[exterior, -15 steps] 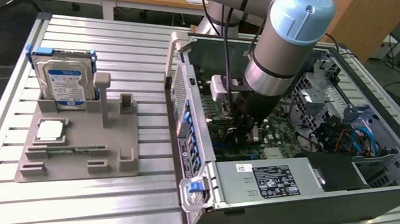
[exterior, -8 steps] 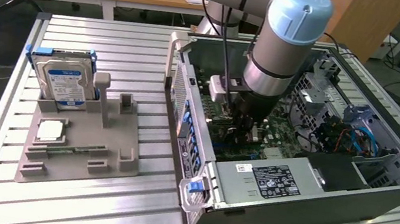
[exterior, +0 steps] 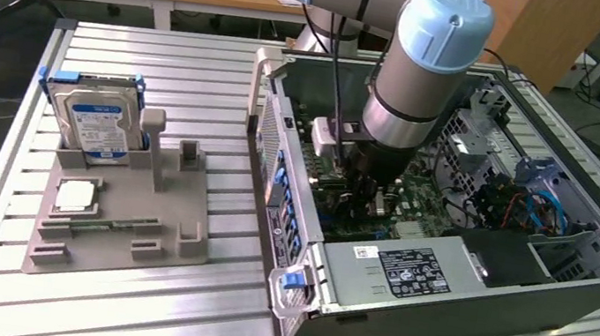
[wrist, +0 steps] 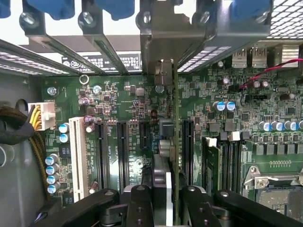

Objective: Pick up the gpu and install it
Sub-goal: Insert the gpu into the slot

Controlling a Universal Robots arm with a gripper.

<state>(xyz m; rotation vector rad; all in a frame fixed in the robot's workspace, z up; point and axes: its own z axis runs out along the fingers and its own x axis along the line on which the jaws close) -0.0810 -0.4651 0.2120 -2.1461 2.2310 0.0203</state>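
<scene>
Arm is down inside the open computer case (exterior: 461, 281), right half of the exterior frame. Gripper (exterior: 365, 197) sits low over the motherboard (exterior: 333, 204), near frame centre.

Wrist view: fingers (wrist: 191, 201) are partly open around the gpu (wrist: 175, 156), which shows edge-on as a thin vertical sliver running up the middle of the frame from between the fingers. Card stands upright over the green board, between the long black expansion slots (wrist: 121, 151); its metal bracket end (wrist: 163, 52) is up at the case's rear wall, top centre of the frame. Can't tell whether the card edge is seated in a slot or just above it.

Other things on the wrist view: white slot (wrist: 75, 153) at lower left, yellow-wired power connector (wrist: 42, 115) at mid left, processor socket (wrist: 277, 189) at lower right.

Exterior view, left half: grey parts holder (exterior: 120, 221) on the slatted table (exterior: 135, 313). Hard drive (exterior: 98, 127) stands upright in it, upper left. A memory stick (exterior: 101, 225) lies flat lower down. Power supply (exterior: 403, 277) with a label sits at the near end of the case, lower centre.
</scene>
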